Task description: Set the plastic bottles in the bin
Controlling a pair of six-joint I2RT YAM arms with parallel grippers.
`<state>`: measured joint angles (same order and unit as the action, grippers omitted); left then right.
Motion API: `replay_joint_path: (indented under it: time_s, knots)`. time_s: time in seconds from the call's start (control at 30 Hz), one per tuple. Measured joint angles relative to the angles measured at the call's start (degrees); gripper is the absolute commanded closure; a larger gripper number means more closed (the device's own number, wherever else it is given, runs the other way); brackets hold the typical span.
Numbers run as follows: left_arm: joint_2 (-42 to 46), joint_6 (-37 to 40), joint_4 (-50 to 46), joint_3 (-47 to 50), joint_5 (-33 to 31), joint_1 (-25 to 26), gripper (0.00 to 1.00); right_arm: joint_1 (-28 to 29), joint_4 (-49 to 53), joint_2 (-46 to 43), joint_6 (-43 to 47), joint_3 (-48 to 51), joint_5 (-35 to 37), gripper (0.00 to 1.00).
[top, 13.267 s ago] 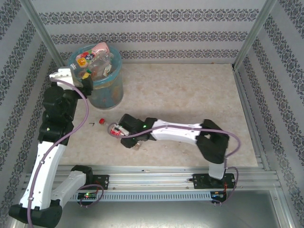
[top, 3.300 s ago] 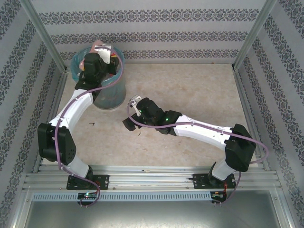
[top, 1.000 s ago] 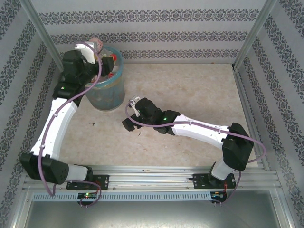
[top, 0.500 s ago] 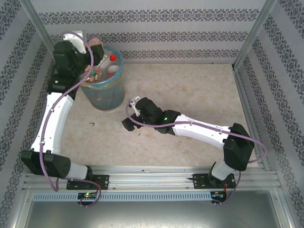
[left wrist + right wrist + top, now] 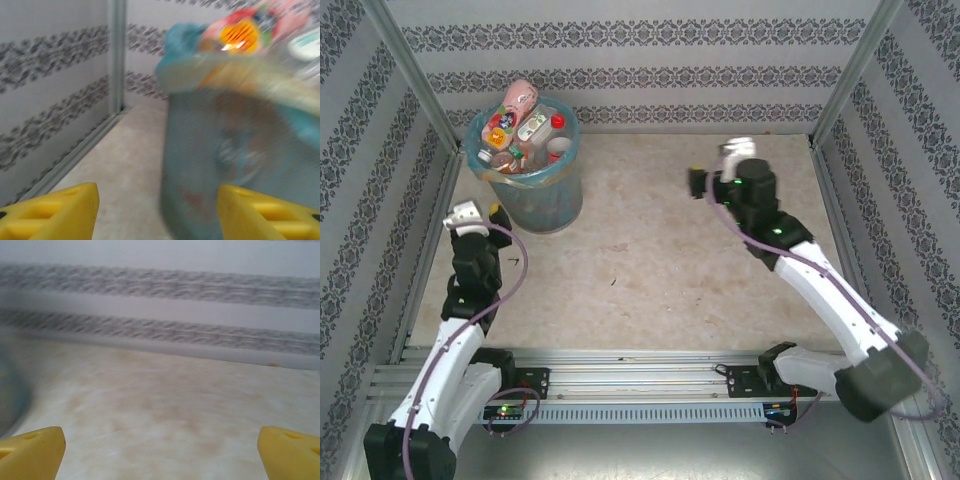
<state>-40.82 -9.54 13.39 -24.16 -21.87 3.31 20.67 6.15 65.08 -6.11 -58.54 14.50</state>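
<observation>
The light-blue bin stands at the back left, heaped with plastic bottles; a pink one pokes above the rim. My left gripper hangs just near-left of the bin, apart from it. In the left wrist view the left gripper is open and empty, facing the blurred bin wall and the bottles on top. My right gripper is over the back right of the table. In its wrist view the right gripper is wide open over bare table.
Patterned walls and metal posts close in the marble-look table on three sides. The rail with both arm bases runs along the near edge. A tiny dark speck lies mid-table.
My left arm has drawn back from over the bin to the near left. My right arm has swung from the table's middle to the back right. Both wrist views are motion-blurred.
</observation>
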Motion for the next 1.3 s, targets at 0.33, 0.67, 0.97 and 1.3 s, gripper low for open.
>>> replay_joint_path:
  time_s: [0.33,0.67,0.97,1.3]
  knots:
    - [-26.80,3.02,26.10,11.72,-0.26,-0.42,0.12,-15.56,-22.29,8.44,3.52,29.49,-3.48,0.02]
    - [-50.80,6.67,52.28,12.33,12.92,-1.99,0.00,-19.43,-52.78,19.21,7.13,37.97,-14.25,0.02]
    - [-51.12,6.97,53.94,10.49,13.73,-2.29,0.00,-20.13,-58.93,22.32,3.93,39.30,-8.98,0.02]
    - [-50.97,7.26,48.50,5.92,14.82,-2.32,0.00,-19.02,-59.19,22.32,3.91,38.64,-7.26,0.02]
